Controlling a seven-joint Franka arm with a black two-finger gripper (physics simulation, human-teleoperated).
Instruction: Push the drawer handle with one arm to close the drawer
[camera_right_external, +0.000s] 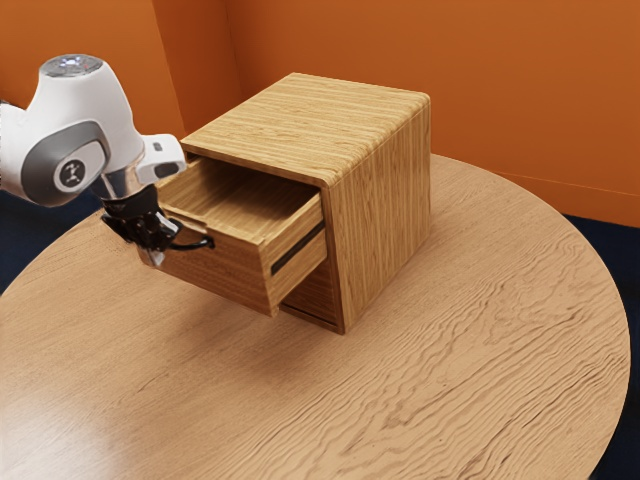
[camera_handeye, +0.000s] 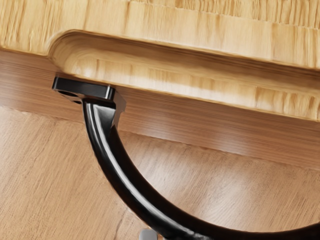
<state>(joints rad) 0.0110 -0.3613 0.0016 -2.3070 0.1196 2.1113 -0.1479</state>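
the handle (camera_handeye: 115, 165), a curved black bar, sits on the front of the drawer (camera_right_external: 215, 275), which juts from the cabinet (camera_right_external: 385, 200). the pincer (camera_right_external: 153, 244) is at the handle, toward ten o'clock from the drawer front in the exterior view; apart or together, i cannot tell. the push should go toward two o'clock there. off line, it could jam the drawer or slip along the bar's curve; too hard, it might slide the cabinet over the surface (camera_right_external: 450, 350).
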